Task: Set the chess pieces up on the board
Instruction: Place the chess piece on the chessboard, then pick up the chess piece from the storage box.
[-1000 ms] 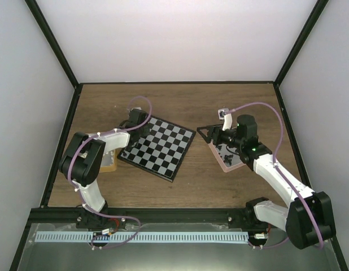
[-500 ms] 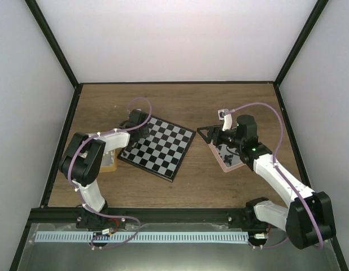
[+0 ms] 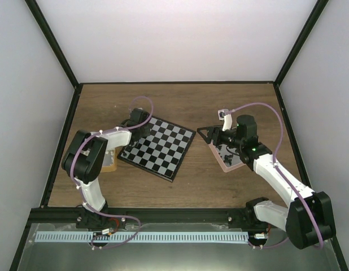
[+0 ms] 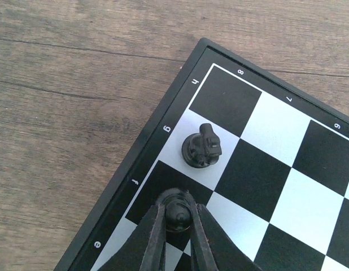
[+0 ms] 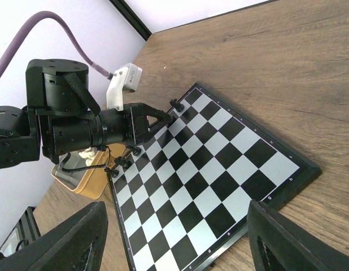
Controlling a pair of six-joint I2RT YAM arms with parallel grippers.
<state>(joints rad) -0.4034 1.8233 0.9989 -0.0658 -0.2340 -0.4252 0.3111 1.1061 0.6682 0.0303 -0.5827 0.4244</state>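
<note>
1. L gripper (image 4: 178, 208): fingers (image 4: 155, 237) pressed in on a small round-headed black piece (image 4: 177, 214), pinching it at the head from both sides; it sits over the dark edge square by the "f" mark; can't tell if its base touches yet.
2. Handling, my read: tiny, light, hard and smooth, prob. plastic; narrow base, so it tips at a nudge; best grip is the neck just under the head, straight from above, with light squeeze; let go only when the base sits flat.
3. Black knight (image 4: 201, 148): upright on the pale "g" square, just beside the held piece; risk = a finger brushing it on the way out; lift straight up.
4. The board (image 4: 279, 127): flat and stiff, lying skewed on the wood table (image 4: 67, 84); corner square "h" is bare; three more black pieces stand farther along the same edge as the held one, so the task looks under way.
5. Tan tray (image 5: 92, 180): beside the board's L edge, under the L arm; pale bits inside, too small to name.
6. R gripper (image 5: 177, 240): fingers (image 5: 67, 240) spread wide, nothing between them; it reaches out past the pink tray (image 3: 226, 167), close to the board's right corner.
</note>
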